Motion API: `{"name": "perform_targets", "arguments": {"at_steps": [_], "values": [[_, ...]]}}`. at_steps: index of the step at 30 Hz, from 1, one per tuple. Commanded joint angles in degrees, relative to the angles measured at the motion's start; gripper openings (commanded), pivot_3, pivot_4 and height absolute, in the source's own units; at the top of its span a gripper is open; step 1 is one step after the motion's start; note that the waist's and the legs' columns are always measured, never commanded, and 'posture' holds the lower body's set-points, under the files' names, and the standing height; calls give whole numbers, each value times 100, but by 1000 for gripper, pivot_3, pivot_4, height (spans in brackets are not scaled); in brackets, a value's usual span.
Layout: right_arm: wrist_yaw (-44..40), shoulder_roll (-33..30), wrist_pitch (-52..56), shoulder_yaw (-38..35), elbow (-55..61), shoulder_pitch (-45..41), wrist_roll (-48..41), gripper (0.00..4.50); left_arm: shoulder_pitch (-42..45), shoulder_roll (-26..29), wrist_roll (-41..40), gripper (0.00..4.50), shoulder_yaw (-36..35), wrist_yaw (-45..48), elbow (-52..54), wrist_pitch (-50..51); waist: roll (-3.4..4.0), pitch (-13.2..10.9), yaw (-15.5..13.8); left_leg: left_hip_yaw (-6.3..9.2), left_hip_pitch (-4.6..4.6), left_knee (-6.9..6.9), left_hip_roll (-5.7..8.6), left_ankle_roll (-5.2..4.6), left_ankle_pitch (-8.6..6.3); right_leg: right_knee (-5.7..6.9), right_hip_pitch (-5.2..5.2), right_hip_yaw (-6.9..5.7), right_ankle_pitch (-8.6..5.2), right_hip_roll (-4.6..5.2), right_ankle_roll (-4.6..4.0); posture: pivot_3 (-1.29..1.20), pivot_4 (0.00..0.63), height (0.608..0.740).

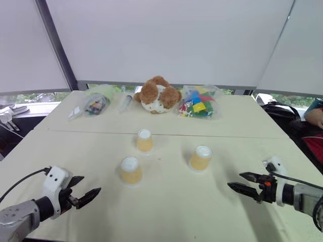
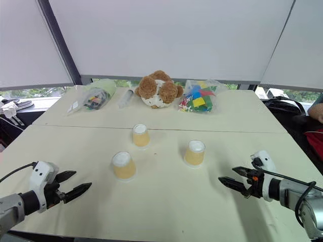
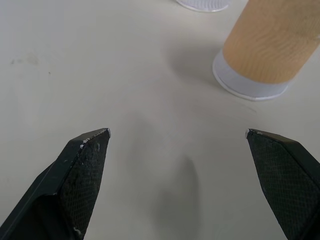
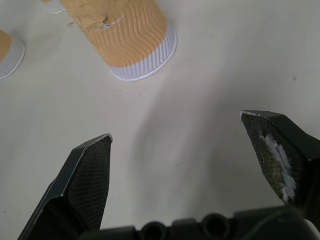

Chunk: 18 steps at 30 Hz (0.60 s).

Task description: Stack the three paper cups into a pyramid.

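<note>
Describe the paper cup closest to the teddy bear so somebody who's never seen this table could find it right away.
Start at the brown teddy bear at the far side of the table, between two plastic bags. Come straight toward the robot, just past the seam between the tabletops, to the upside-down tan paper cup. Of the three cups it stands farthest back and in the middle; the other two sit nearer the grippers, one on each side.

Left pincer (image 1: 83,193), right pincer (image 1: 241,183) agape.

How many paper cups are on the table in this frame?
3, all upside down and apart: one paper cup nearest the left gripper, one nearest the right gripper, one farther back toward the teddy bear. None looks hidden.
</note>
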State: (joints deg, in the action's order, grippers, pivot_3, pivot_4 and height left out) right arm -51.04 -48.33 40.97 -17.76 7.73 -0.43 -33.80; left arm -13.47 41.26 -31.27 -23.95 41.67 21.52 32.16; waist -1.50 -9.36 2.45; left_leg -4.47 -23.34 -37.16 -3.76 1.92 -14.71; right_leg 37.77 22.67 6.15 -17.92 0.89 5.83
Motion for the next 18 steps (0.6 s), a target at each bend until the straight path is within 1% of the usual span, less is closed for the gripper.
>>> {"name": "perform_targets", "arguments": {"at_steps": [1,15,18], "values": [[-6,-5,-95,-27,155,-35,25,4470,32,-38,-43,4500,-107,-38,173,-75,0,0,6,0,0,0,0,0,0,0,0,0,0,0,0,0,150,740],[39,55,-136,57,126,-188,104,4470,339,59,112,4500,-184,-109,-27,-98,0,0,7,0,0,0,0,0,0,0,0,0,2,-2,3,0,150,740],[60,58,-230,52,31,-313,160,4470,492,126,-3,4500,-242,-14,-82,-94,0,0,7,-1,0,0,0,0,0,0,1,-1,8,-2,14,0,150,740]]}}
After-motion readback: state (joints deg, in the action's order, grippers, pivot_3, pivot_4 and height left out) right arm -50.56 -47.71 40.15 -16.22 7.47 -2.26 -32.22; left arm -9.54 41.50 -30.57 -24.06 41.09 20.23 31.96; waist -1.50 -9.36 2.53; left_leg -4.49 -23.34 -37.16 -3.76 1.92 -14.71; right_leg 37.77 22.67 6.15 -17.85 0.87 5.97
